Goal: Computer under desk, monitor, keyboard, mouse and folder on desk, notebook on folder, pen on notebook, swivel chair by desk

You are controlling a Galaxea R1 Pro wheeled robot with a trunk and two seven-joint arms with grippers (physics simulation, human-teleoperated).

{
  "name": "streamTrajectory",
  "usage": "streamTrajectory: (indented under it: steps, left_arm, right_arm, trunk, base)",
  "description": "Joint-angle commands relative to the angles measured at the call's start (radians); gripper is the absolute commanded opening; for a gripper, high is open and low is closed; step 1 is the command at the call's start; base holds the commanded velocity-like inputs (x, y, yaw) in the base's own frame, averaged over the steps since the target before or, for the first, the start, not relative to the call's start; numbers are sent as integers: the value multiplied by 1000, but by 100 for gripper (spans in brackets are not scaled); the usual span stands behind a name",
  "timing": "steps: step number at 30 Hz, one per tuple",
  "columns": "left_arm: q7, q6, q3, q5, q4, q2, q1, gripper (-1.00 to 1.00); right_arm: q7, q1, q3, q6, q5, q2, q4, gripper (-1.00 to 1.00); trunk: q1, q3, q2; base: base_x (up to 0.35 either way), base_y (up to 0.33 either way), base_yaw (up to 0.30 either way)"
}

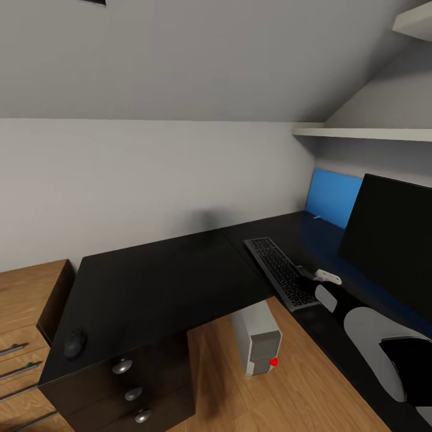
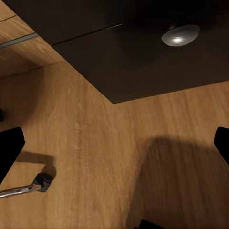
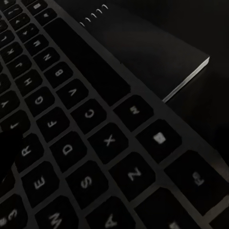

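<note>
The right gripper [image 1: 324, 282] is hovering over the keyboard [image 1: 282, 271] on the desk [image 1: 162, 288]; whether it is gripping is unclear. The left gripper [image 2: 114, 143] is hanging open above the floor [image 2: 95, 143]. The mouse [image 1: 75, 344] is sitting on the desk's near left corner.

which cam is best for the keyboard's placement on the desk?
Head view: the whole keyboard lies on the desk, beside the monitor. Right wrist view gives a close-up of its keys. Left wrist view looks at floor and drawers.

Soft even light, glossy desk [image 1: 162, 282] faintly reflective, right wrist view dim
</note>
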Motion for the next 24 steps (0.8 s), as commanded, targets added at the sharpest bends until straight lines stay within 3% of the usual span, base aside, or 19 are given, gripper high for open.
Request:
streamTrajectory:
  steps: [1,24]
  left_arm:
    - [5,-7,-7,11,0,2,-1,100]
    - [4,-11,-7,11,2,2,-1,100]
  right_arm:
    - [-6,0,9,6,-8,0,-3,100]
    - [-8,0,8,7,-9,1,-2,100]
  trunk:
    - [0,-1,0]
    - [0,-1,0]
  base:
    - [7,-150,0]
    - [4,-16,0]
